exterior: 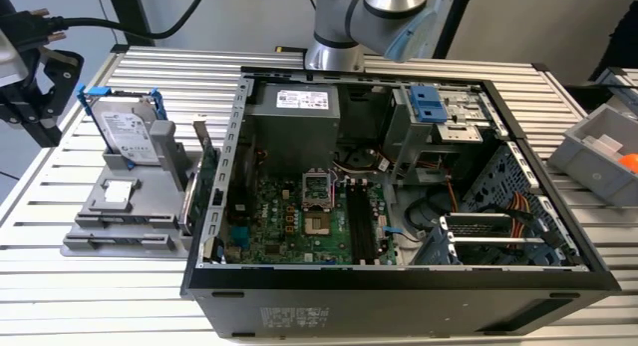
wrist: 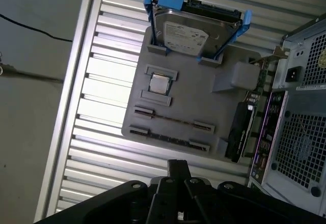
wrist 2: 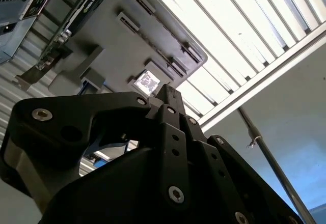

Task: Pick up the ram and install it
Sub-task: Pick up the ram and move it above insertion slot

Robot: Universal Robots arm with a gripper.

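The ram (wrist: 173, 120) stands on edge as a thin stick in a slot of the grey holder (wrist: 204, 104), and a second thin stick (wrist: 168, 138) sits in the slot beside it. My gripper (wrist: 178, 166) hovers above the table beside the holder's ram end, apart from it, with its fingertips closed together and nothing between them. In the exterior view the gripper (exterior: 42, 133) hangs at that view's far left, beyond the holder (exterior: 130, 211). The motherboard's long black slots (exterior: 361, 226) lie inside the open computer case (exterior: 399, 275).
The holder also carries a silver hard drive in a blue-tabbed frame (exterior: 128, 133), a small square chip (wrist: 159, 84) and a green expansion card (exterior: 205, 181) beside the case wall. A grey bin (exterior: 598, 148) stands at the exterior view's right. A black cable (exterior: 119, 21) trails from the gripper.
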